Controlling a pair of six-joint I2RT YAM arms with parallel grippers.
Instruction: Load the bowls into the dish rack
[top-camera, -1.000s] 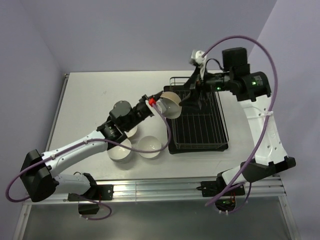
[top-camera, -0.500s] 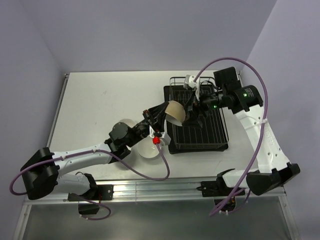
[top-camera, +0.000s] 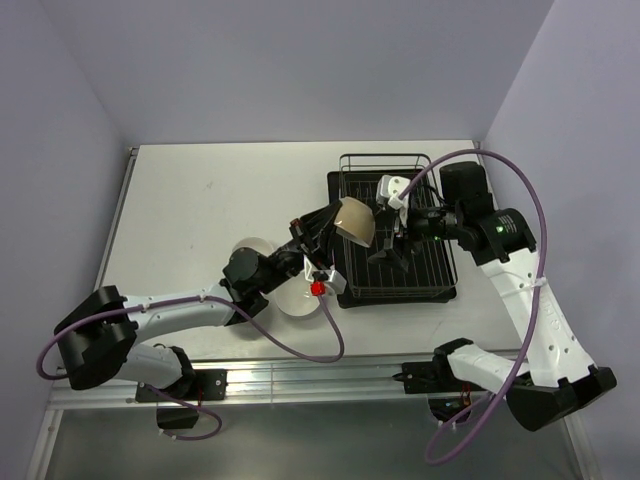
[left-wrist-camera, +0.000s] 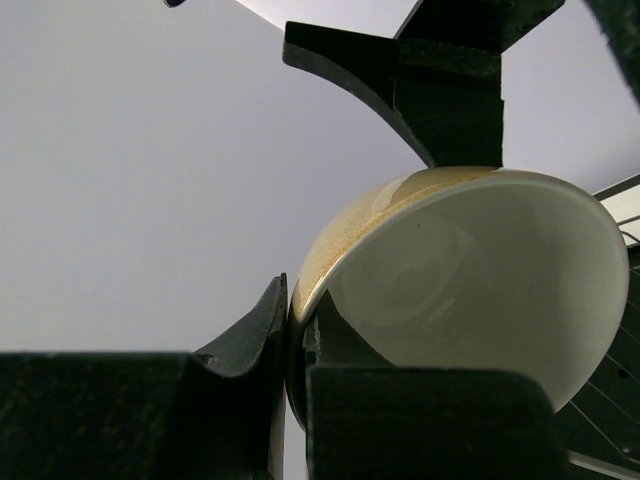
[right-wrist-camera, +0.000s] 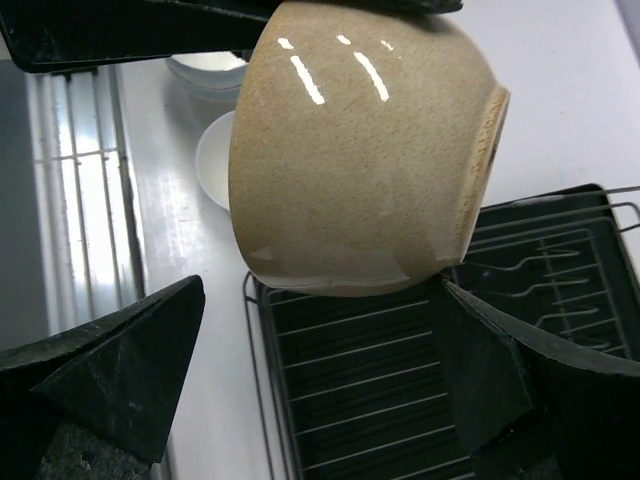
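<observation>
My left gripper (top-camera: 328, 226) is shut on the rim of a tan bowl (top-camera: 356, 219) and holds it tilted in the air over the left part of the dark wire dish rack (top-camera: 430, 270). In the left wrist view its fingers (left-wrist-camera: 255, 335) pinch the bowl's rim, and the bowl's white inside (left-wrist-camera: 470, 290) faces the camera. My right gripper (top-camera: 383, 242) is open just right of the bowl, above the rack. In the right wrist view the tan bowl (right-wrist-camera: 350, 150) hangs above the gap between the open fingers (right-wrist-camera: 130, 360), with the rack (right-wrist-camera: 400, 390) below.
Three white bowls stand on the table left of the rack: two (top-camera: 252, 248) partly under my left arm, one (top-camera: 292, 300) nearer the rack. Two of them also show in the right wrist view (right-wrist-camera: 215, 160). The table's metal front rail (top-camera: 320, 380) runs below.
My left arm has swung the tan bowl rightward, further over the rack. My right arm has come down and forward, bringing its open gripper close beside the bowl.
</observation>
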